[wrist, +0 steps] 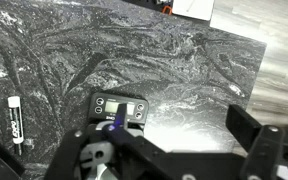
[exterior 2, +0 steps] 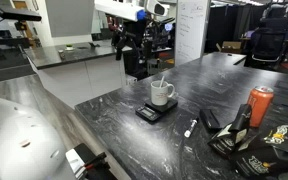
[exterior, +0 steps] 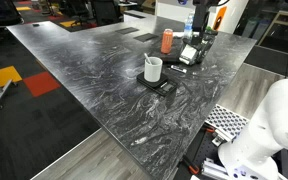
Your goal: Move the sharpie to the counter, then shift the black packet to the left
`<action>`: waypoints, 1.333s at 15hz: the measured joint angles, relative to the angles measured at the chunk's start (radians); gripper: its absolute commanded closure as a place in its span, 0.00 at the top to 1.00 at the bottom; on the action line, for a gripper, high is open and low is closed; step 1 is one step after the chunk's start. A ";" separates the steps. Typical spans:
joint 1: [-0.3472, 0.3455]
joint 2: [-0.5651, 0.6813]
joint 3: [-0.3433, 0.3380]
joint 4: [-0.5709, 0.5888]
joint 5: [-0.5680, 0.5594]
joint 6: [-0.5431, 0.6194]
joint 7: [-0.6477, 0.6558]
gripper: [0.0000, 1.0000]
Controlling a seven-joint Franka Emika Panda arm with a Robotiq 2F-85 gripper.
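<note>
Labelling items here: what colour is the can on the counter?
The can is orange, clearest in an exterior view.

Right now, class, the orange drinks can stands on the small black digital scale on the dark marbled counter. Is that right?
No. It is the white ceramic mug that stands on the small black digital scale. The orange drinks can stands apart, straight on the dark marbled counter, as both exterior views show.
</note>
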 measured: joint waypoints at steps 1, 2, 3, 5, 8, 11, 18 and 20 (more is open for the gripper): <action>0.000 0.000 0.000 0.000 0.000 0.000 0.000 1.00; 0.000 0.000 0.000 0.000 0.000 0.000 0.000 1.00; 0.000 0.000 0.001 0.000 0.000 0.000 -0.001 1.00; 0.001 0.011 0.003 -0.001 -0.001 0.001 -0.018 1.00; 0.006 0.066 0.015 -0.001 -0.009 0.020 -0.057 1.00; 0.012 0.146 0.036 -0.002 -0.023 0.114 -0.095 1.00; 0.010 0.208 0.066 -0.044 -0.087 0.461 -0.098 1.00; 0.008 0.209 0.056 -0.063 -0.083 0.519 -0.100 0.74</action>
